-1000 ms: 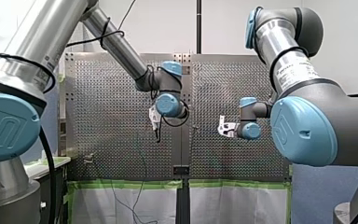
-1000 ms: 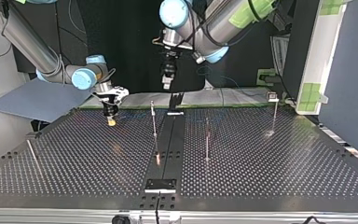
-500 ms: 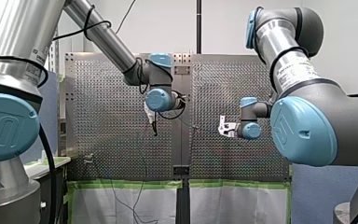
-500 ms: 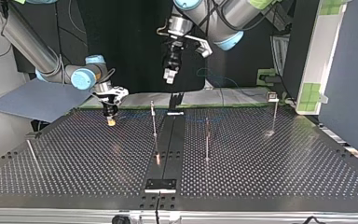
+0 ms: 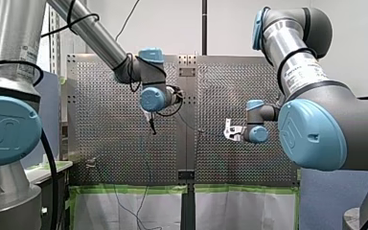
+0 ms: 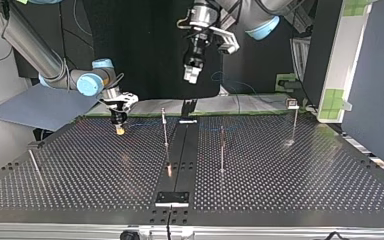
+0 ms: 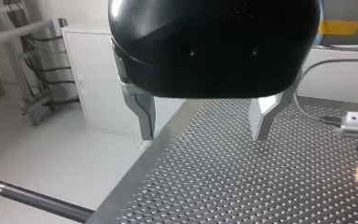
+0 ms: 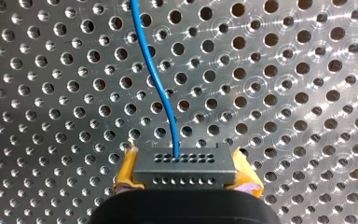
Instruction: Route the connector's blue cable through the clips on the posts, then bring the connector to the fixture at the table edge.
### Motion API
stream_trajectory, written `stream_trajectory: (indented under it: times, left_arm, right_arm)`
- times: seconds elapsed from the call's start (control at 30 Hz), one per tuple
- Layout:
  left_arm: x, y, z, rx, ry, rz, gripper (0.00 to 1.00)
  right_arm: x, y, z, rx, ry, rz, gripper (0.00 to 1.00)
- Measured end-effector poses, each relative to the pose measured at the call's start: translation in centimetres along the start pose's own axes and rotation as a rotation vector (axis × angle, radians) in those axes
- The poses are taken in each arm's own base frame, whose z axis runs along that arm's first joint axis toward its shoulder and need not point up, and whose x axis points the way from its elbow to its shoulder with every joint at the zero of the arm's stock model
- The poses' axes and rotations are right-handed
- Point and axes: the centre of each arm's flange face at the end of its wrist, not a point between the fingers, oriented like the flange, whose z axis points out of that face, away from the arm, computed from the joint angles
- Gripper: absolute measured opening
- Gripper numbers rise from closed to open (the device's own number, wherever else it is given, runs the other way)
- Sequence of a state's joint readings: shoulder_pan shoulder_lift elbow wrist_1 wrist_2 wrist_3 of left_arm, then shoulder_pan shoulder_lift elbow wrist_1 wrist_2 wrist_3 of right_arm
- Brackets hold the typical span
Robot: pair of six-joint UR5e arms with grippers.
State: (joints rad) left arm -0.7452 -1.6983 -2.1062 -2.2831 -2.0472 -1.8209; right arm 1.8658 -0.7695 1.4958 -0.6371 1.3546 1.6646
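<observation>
**Connector pinched in my right hand, low over the table's far edge**

The connector (image 8: 185,168), a dark grey block with rows of small holes, is clamped between the yellow pads (image 8: 127,173) of my right hand (image 8: 185,179). Its blue cable (image 8: 154,79) leaves one hole in the upper row. It runs ahead of the hand in a gentle curve over the perforated table (image 8: 298,93).

In the top view, my right hand (image 6: 119,124) points downward, low over the table near its far edge. It is at the view's left, apart from the posts. Three thin posts stand upright on the table (image 6: 290,185): the first post (image 6: 165,127) nearest that hand, the middle post (image 6: 222,150) past the centre strip, and the far post (image 6: 294,122) at the view's right. A small plate (image 6: 172,198) lies flat at the middle of the near edge.

My left hand (image 7: 204,130) has its metal fingers (image 7: 144,112) spread wide with nothing between them. In the top view it hangs well above the table (image 6: 192,75), higher than the post tops, over the far edge near the middle. The front view shows it (image 5: 149,122) pointing down, well apart from my right hand (image 5: 230,132).
</observation>
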Motion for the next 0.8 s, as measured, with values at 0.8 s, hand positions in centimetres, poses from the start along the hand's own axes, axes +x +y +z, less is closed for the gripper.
stream_trajectory:
  times: [0.8]
  left_arm:
    - [3.0,5.1,-7.3,-0.073,0.11,0.168,1.0]
  right_arm:
    - [-0.1,-0.5,0.0,0.022,-0.003,0.0,0.0]
